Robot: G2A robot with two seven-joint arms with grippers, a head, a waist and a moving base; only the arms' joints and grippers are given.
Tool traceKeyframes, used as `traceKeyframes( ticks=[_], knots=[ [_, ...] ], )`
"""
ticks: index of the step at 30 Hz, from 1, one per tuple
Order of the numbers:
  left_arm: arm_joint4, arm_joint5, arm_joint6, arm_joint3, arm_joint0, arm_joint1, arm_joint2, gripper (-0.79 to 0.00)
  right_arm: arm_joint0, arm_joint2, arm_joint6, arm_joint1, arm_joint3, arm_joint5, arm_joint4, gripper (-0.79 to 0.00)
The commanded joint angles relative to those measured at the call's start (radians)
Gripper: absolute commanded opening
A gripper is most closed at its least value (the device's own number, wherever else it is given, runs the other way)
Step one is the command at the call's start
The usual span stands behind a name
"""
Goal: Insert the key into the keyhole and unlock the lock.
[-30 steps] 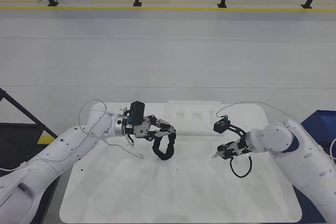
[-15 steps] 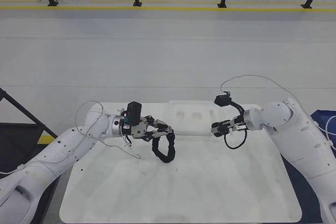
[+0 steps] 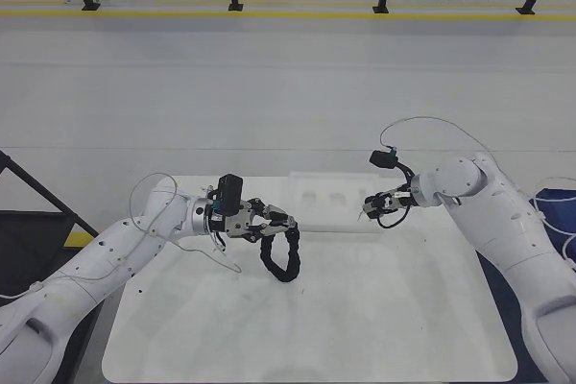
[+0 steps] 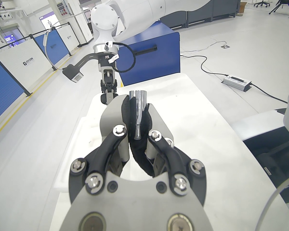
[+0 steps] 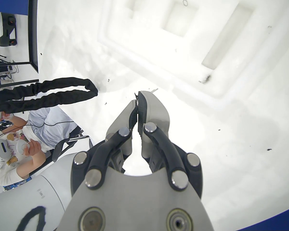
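My left pincer [image 3: 280, 227] is clamped on the lock [image 4: 137, 104], held above the table [image 3: 307, 326] toward 10 o'clock of its middle. The chrome barrel sticks out past the fingers and the black cable loop hangs below, out of the way. I judge it is held like that so the barrel's end, where the keyhole should be, faces the other arm, though I cannot make out the slot itself. My right pincer [image 5: 137, 103] is pinched tight on a thin metal sliver I take for the key [image 5: 155, 89], only its tip showing past the pads. It hovers toward 2 o'clock, by the tray [image 5: 149, 10], well apart from the lock, which lies at its 9 o'clock. The short grip should stiffen the key for pushing and turning, but it leaves little blade free, so lining it up with the barrel's axis is what matters next
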Motion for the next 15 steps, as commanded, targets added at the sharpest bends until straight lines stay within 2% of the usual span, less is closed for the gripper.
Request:
traceKeyframes(
  ticks=[1, 15],
  knots=[
    [0.000, 0.000, 0.000, 0.000, 0.000, 0.000, 0.000, -0.785, 0.014, -0.011, -0.002, -0.012, 0.044, -0.010, -0.006, -0.785],
    [0.000, 0.000, 0.000, 0.000, 0.000, 0.000, 0.000, -0.785, 0.080, -0.062, -0.009, -0.086, 0.258, -0.069, -0.035, -0.785]
  ],
)
